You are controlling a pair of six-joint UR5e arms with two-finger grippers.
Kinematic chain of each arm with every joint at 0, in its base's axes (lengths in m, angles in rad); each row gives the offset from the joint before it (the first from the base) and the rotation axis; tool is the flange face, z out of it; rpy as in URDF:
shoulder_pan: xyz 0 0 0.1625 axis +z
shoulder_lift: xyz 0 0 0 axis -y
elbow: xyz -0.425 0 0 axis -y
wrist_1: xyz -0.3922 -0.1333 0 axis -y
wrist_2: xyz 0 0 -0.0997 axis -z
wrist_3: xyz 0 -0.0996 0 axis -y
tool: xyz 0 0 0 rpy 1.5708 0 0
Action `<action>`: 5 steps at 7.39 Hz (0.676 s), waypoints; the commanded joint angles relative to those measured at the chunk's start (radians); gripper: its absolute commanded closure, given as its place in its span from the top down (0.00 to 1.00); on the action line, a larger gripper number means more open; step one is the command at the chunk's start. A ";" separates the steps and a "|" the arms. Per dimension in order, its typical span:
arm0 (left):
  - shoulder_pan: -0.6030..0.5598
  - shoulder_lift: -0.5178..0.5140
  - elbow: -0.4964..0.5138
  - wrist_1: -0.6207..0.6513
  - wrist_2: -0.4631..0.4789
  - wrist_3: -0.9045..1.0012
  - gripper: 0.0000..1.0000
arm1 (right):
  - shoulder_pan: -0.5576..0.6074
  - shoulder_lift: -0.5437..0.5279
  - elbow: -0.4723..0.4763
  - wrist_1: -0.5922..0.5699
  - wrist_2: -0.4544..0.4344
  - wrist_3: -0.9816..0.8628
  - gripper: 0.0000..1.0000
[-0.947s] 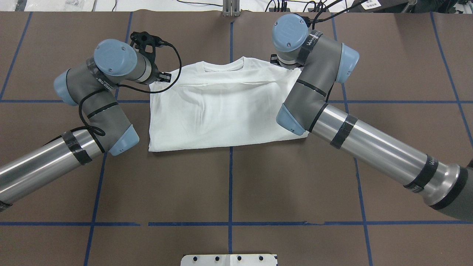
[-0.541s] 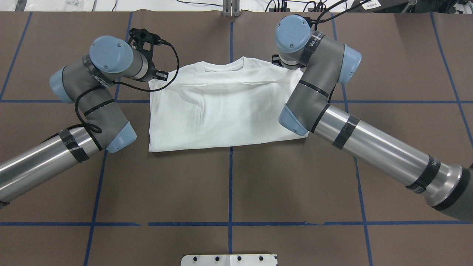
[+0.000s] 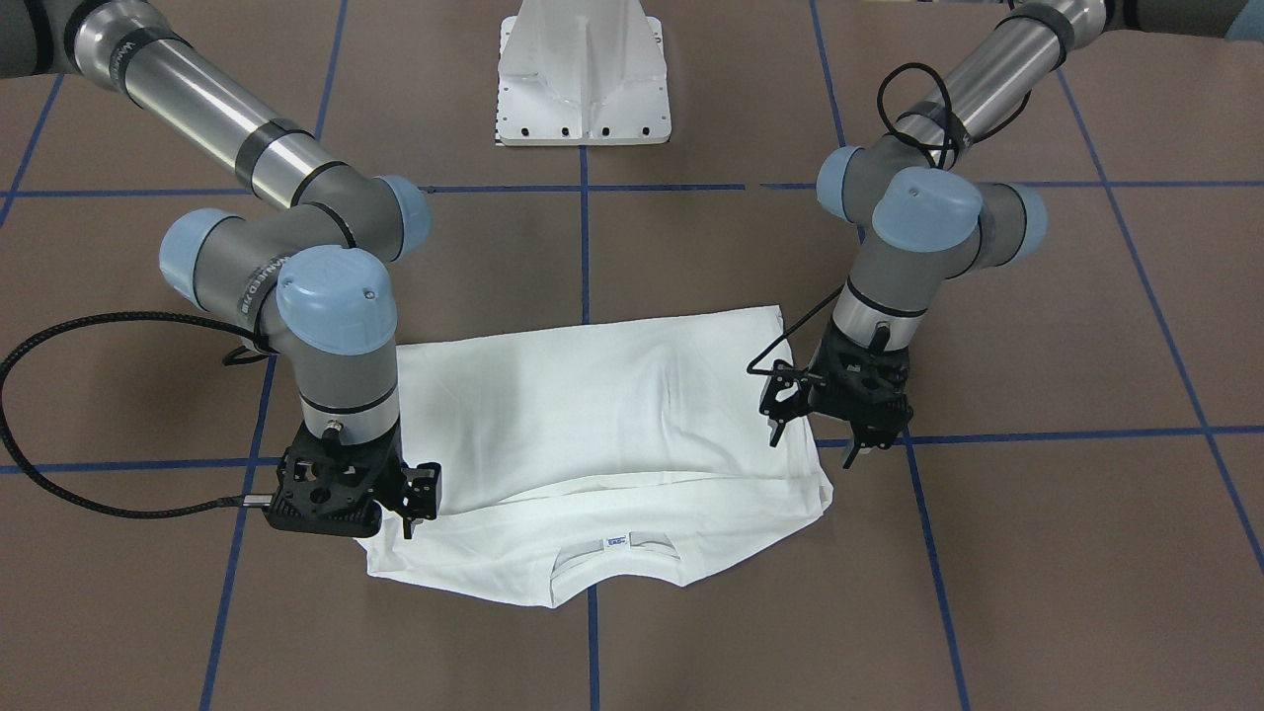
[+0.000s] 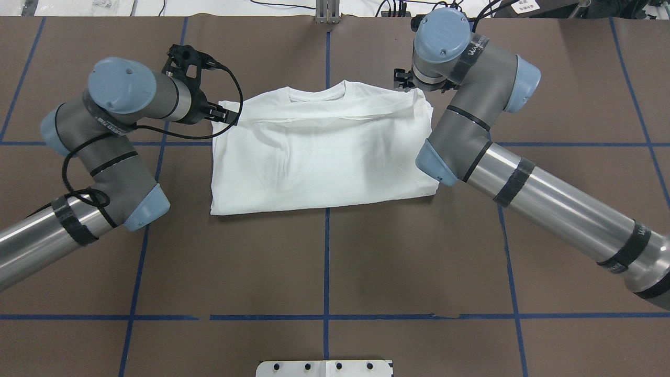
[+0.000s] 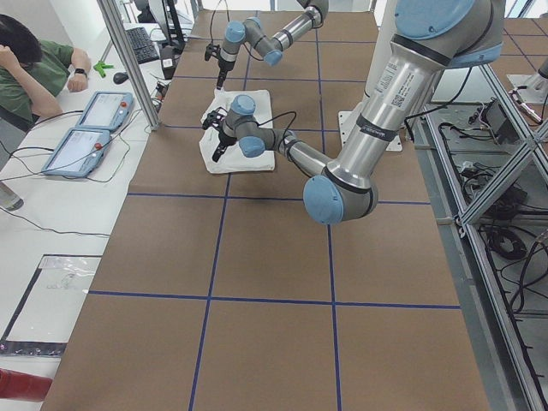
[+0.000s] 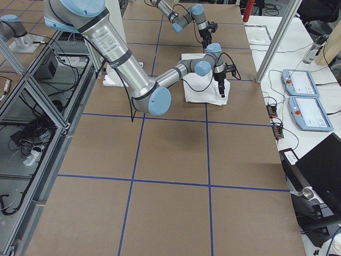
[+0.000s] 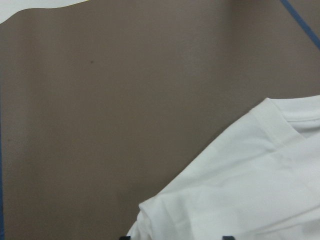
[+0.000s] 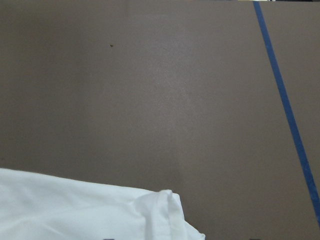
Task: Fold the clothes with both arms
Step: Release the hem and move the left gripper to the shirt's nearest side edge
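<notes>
Overhead: white shirt [image 4: 319, 152] folded flat.

In your overhead view, the bottom edge crops the pedestal base [image 4: 324, 368]; the right gripper [image 4: 401, 79] sits mostly hidden under its wrist.

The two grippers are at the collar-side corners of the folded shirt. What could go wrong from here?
1. The white shirt lies in layers, so the left gripper and right gripper may pinch only the top layer, and the fold may come open.
2. The left arm's black cable loops close to the shirt's edge and may catch the cloth.
</notes>
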 commanded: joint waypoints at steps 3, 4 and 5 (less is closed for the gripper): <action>0.136 0.227 -0.240 -0.036 -0.008 -0.142 1.00 | 0.003 -0.045 0.069 0.002 0.009 -0.015 1.00; 0.190 0.242 -0.239 -0.036 0.050 -0.188 1.00 | 0.003 -0.045 0.069 0.002 0.009 -0.014 1.00; 0.210 0.243 -0.237 -0.036 0.065 -0.205 1.00 | 0.003 -0.045 0.069 0.002 0.007 -0.014 1.00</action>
